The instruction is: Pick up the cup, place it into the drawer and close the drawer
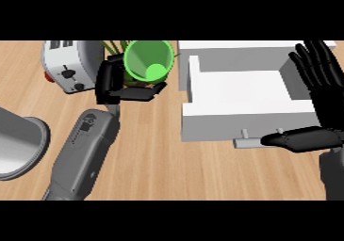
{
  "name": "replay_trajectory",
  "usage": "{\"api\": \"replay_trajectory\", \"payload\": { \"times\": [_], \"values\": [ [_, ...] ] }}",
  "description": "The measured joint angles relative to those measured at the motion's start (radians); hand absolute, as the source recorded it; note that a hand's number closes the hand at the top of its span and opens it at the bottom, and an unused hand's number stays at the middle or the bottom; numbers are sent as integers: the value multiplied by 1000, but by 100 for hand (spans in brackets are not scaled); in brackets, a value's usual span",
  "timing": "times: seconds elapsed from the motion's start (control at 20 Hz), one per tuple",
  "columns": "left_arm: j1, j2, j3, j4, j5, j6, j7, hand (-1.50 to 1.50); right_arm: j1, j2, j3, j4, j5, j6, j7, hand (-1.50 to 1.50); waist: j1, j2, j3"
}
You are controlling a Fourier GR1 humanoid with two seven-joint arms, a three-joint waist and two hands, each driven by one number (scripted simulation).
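Left hand [122,84]: upper middle-left of the frame, fingers curled round the lower side of the cup, grasping it
Cup [149,61]: bright green, tilted so its open mouth faces the viewer, held above the desk just left of the drawer's left wall
Left forearm [84,155]: grey, runs from the lower left up to the hand
Right hand [319,94]: right edge of the frame, fingers straight and pointing up, thumb stretched leftward beside the drawer handle, holding nothing
Drawer [237,117]: white, pulled open, its inside bare, upper right of centre
Drawer handle [254,141]: grey bar on the drawer's front, below it in the frame
Toaster [66,66]: silver, upper left, behind the left hand
Plant [113,46]: green leaves showing just left of the cup's rim
Grey vessel [14,146]: curved grey rim at the left edge
Desk [174,169]: light wood
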Motion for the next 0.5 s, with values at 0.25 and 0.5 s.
{"api": "replay_trajectory", "payload": {
  "times": [0.25, 0.5],
  "values": [
    [-15, 19, -89, -35, -70, 115, 129, 150, -14, 11, 20, 0, 1, 5, -5, -150, -31, 1, 6],
    [-27, 46, -179, -61, -122, 162, 253, 150, -34, 12, 27, 8, -3, 14, -14, -150, -61, 5, 11]
  ]
}}
